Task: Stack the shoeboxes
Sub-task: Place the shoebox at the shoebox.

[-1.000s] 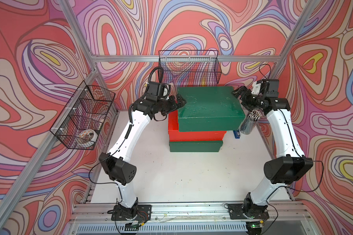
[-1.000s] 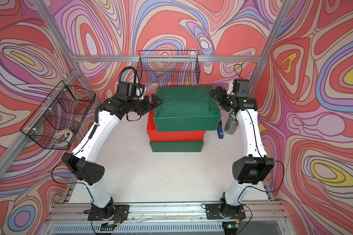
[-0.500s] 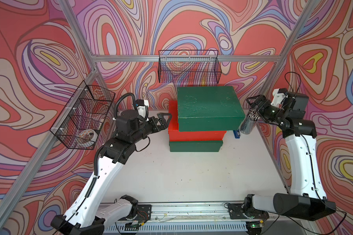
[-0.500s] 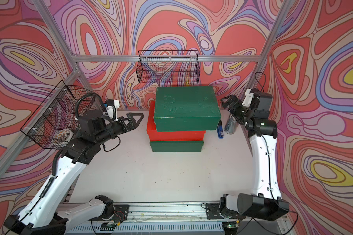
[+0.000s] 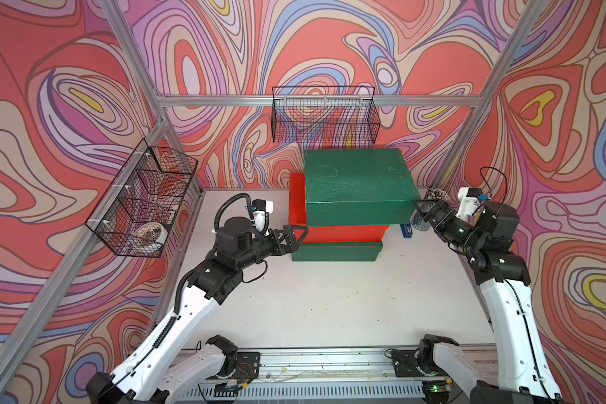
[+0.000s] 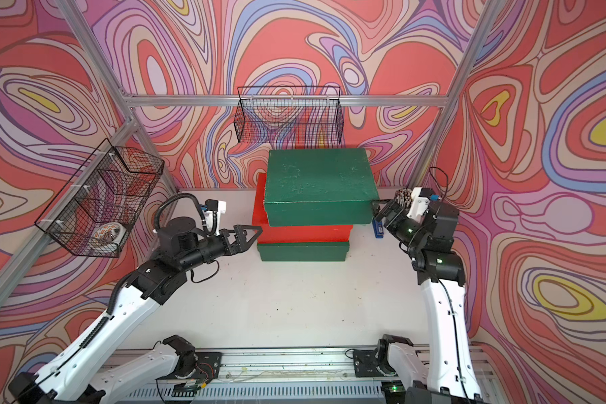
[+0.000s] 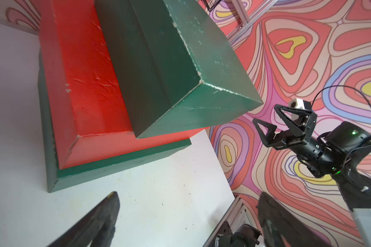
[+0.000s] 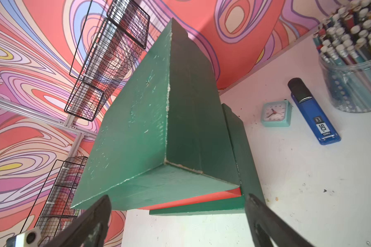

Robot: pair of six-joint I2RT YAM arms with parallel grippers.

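— Left gripper [image 5: 296, 238]?
— Jaws apart, empty, left of the red shoebox [image 5: 343, 233].
— The stack?
— Far centre of the table [image 5: 329, 297]: red on the bottom green shoebox [image 5: 335, 252], top green shoebox [image 5: 357, 178] shifted right.
— Right gripper [image 5: 423, 211]?
— Spread, empty, near that top box's right corner.

Three shoeboxes are in view: two dark green, the upper green shoebox [image 5: 355, 178] and the lower green shoebox [image 5: 336, 252], and one red shoebox [image 5: 345, 233]. There are two robot arms, the left arm [image 5: 189, 307] and the right arm [image 5: 504, 314], each with one gripper: the left gripper [image 5: 300, 236] and the right gripper [image 5: 421, 207]. Two black wire baskets hang on the walls, the side basket [image 5: 144, 199] and the back basket [image 5: 324, 115]. There is one roll of tape [image 5: 149, 234], one clear jar [image 8: 351, 85] of pencils too many to count, one blue stapler [image 8: 315, 117], one small teal clock [image 8: 275, 114] and one white table [image 5: 329, 307].
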